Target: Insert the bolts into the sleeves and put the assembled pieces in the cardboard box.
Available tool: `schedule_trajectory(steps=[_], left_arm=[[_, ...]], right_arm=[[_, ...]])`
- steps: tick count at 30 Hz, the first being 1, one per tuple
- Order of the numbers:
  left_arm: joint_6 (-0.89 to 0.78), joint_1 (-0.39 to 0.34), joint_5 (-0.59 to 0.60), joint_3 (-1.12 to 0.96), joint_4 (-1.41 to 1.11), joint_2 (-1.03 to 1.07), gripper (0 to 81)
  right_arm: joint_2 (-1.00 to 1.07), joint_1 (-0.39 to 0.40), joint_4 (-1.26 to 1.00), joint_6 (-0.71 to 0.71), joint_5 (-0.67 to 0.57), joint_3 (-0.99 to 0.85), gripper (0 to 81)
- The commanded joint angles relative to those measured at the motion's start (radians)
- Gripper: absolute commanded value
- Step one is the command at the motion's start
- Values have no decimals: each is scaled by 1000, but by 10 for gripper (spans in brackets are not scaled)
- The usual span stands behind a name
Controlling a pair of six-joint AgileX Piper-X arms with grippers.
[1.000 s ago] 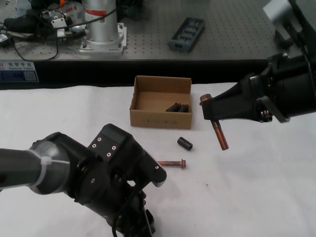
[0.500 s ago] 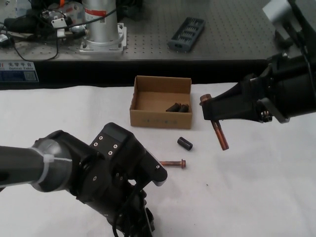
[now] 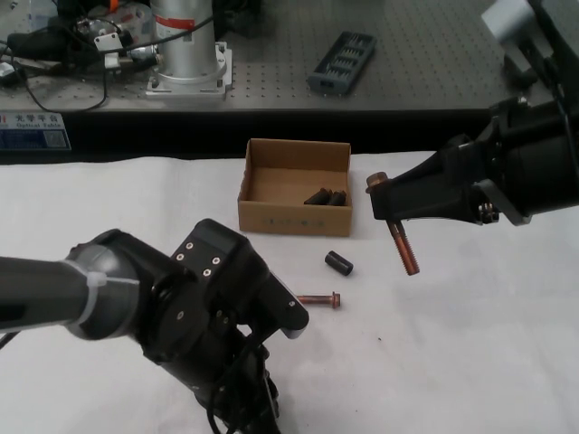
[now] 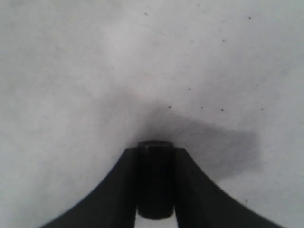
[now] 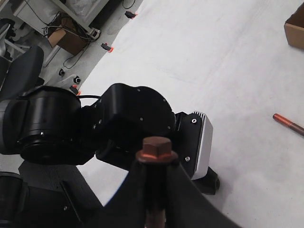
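The left arm is shifting slightly toward the right gripper, which is clamping 1 copper-coloured hex-head bolt below the head. The left gripper is pinching 1 short black cylindrical sleeve mid-body. The sleeve is probably light, rigid and slippery.

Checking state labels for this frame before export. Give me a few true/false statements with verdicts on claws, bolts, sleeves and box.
1. The right claw holds a copper bolt. True.
2. The left claw is open and empty. False: it is shut on a black sleeve.
3. The cardboard box holds nothing. False: dark pieces lie inside.
4. A loose bolt lies on the white cloth. True.
5. The loose sleeve stands on the box rim. False: it lies on the cloth, in front of the box.
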Motion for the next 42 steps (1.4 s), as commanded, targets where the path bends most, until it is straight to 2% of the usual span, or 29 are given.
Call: schedule_trajectory(steps=[1,5,11,15,19,24,28,34,38,42], left_arm=[[-26,1,25,-29,44,-16,6],[-83,5,38,-32,39,-101,6],[-240,51,200,0,-28,-260,6],[-414,84,348,60,-204,-367,6],[-555,86,423,114,-386,-460,6],[-696,86,520,185,-587,-528,6],[-798,86,547,224,-719,-534,6],[-870,86,547,235,-828,-534,6],[-908,86,549,235,-873,-534,6],[-929,86,605,235,-905,-534,6]], right_arm=[[-14,-3,7,-8,-14,-6,29],[-14,-3,6,-8,-6,-6,29],[-14,-5,-7,-8,17,-6,29],[-12,-5,-10,-8,17,-6,29],[-6,-5,-20,-1,12,-6,29],[24,0,-134,111,-85,-6,29],[47,0,-237,204,-148,-6,29],[47,0,-329,270,-149,-6,29],[47,0,-369,293,-149,-6,29],[47,0,-395,293,-149,-6,29]])
